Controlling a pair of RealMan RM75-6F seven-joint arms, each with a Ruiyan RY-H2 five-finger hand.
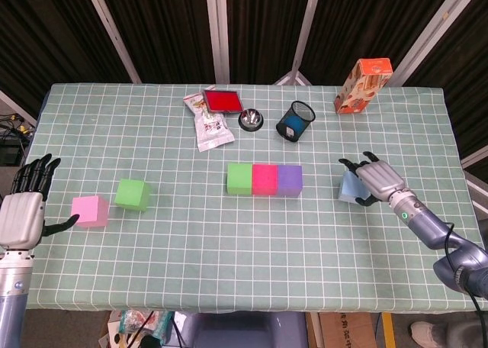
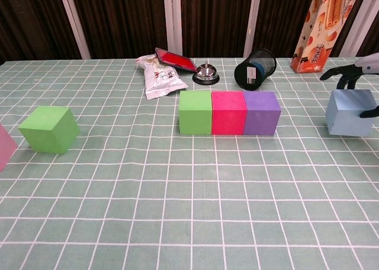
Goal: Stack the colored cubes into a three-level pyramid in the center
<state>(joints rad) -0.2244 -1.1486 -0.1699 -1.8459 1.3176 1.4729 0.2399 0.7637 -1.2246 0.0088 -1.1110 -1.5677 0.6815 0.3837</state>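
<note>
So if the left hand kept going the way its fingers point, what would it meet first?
Probably nothing: the left hand points toward the table's far left edge, and that line looks free. The pink cube sits off to its side, by the thumb. Depth is uncertain.

pink cube [image 2: 5, 148] cut by chest view's left edge, right robot hand [image 2: 362, 80] mostly off-frame

- robot lab or test bay, not a home: table [image 1: 252, 241] under a green checked cloth, ringed by black pleated curtains [image 1: 160, 27] on pale metal frame posts [image 1: 217, 27]
- odd props staged along the far edge: desk bell [image 2: 205, 73], tipped mesh pen cup [image 2: 256, 68], snack packet [image 2: 155, 76], orange carton [image 2: 324, 21]
- clutter and a cardboard box [image 1: 347, 330] on the floor under the near edge
</note>
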